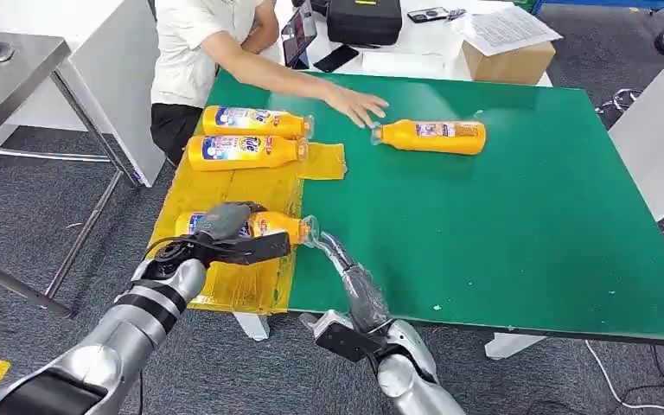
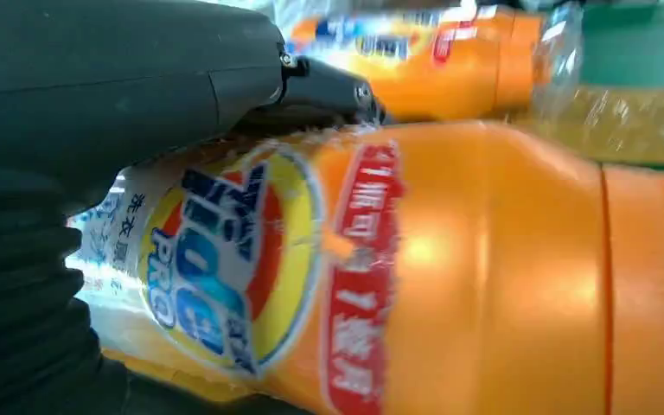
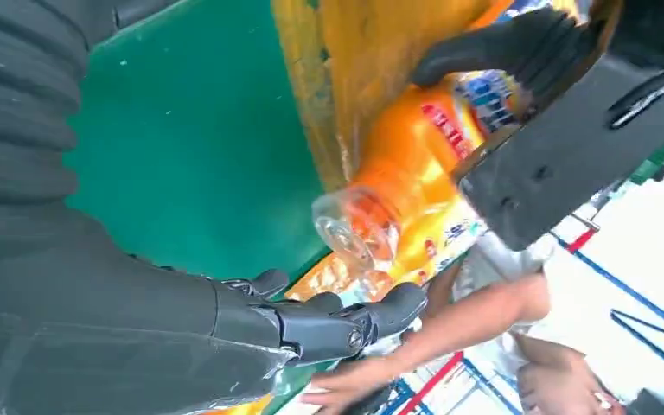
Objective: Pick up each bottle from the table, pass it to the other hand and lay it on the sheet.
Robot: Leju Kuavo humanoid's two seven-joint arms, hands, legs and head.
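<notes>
Orange bottles: four; left hand (image 1: 229,226) is open over one bottle (image 1: 281,226).

- The head view is bright and evenly lit, apparently from overhead; shadows on the green table (image 1: 527,216) are soft and faint.
- The person's hand (image 1: 356,105) is slightly smeared by motion.
- In the left wrist view the nearest bottle (image 2: 450,277) sits very close and soft, with pale glare patches on its orange side.
- The right wrist view is washed out toward its bright background, and the clear cap (image 3: 354,226) glints.
</notes>
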